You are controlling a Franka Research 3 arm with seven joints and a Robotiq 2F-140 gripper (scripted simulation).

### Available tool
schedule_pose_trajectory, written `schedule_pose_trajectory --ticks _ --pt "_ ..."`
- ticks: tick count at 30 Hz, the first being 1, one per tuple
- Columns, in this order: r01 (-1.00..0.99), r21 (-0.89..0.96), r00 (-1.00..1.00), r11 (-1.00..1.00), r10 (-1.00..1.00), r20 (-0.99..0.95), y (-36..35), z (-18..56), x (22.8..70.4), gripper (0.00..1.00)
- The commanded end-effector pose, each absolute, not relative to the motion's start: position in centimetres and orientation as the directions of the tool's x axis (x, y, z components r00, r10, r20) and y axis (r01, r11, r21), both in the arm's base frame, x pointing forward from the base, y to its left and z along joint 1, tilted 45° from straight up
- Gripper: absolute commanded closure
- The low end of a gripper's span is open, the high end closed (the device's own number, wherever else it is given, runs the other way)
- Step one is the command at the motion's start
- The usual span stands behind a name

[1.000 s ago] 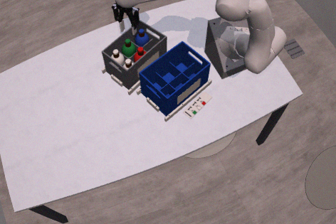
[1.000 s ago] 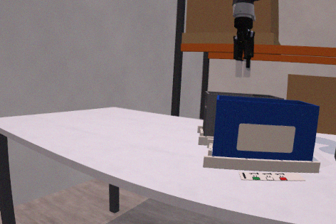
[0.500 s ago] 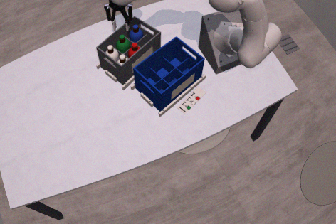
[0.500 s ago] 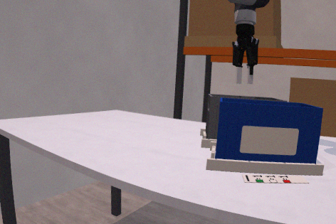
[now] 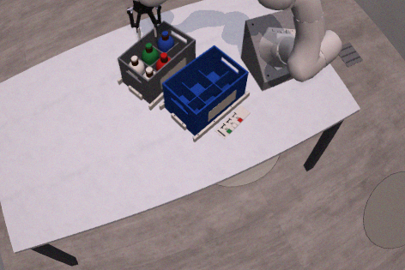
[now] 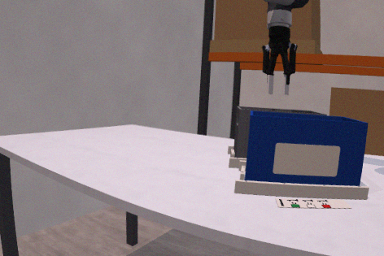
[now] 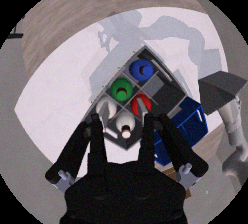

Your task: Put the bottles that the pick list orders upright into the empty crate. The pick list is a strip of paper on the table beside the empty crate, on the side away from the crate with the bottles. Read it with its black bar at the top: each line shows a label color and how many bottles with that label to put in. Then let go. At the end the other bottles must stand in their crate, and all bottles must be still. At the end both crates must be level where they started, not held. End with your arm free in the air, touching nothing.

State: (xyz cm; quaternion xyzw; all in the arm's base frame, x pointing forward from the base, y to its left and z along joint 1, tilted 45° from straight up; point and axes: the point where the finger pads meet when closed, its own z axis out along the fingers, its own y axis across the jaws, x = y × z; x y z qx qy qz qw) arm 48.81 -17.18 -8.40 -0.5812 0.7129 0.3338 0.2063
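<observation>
The grey crate (image 5: 156, 62) holds a blue bottle (image 5: 165, 41), a green bottle (image 5: 149, 54), a red bottle (image 5: 163, 61) and two white bottles (image 5: 136, 65), all upright. The blue crate (image 5: 206, 87) beside it is empty. The pick list (image 5: 232, 122) lies by the blue crate's near side, with green, white and red marks; the counts are too small to read. My gripper (image 5: 143, 27) hangs well above the grey crate, fingers down, partly open and empty. It shows high above the crates in the exterior view (image 6: 278, 88). In the wrist view (image 7: 123, 122) the bottles lie below the fingers.
The arm's grey base block (image 5: 268, 51) stands to the right of the blue crate. Both crates sit on pale base rails. In the exterior view the blue crate (image 6: 305, 156) hides most of the grey crate (image 6: 244, 128). Shelving with boxes (image 6: 264, 10) stands behind the table.
</observation>
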Motion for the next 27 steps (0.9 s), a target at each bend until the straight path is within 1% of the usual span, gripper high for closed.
schedule_pose_trajectory --ticks 1,15,17,18,27 --pt "-0.992 0.125 -0.085 -0.006 -0.702 -0.707 -17.22 -8.54 48.75 0.62" --pt "-0.984 -0.052 0.155 -0.169 -0.68 -0.717 -17.22 -8.54 48.75 0.62" --pt "-0.984 -0.052 0.155 -0.169 -0.68 -0.717 -17.22 -8.54 48.75 0.62" --pt "-0.976 -0.085 0.199 -0.199 -0.672 -0.713 -17.22 -8.54 48.75 0.62" --pt "-0.934 -0.2 0.348 -0.295 -0.635 -0.69 -17.22 -8.54 48.75 0.62"
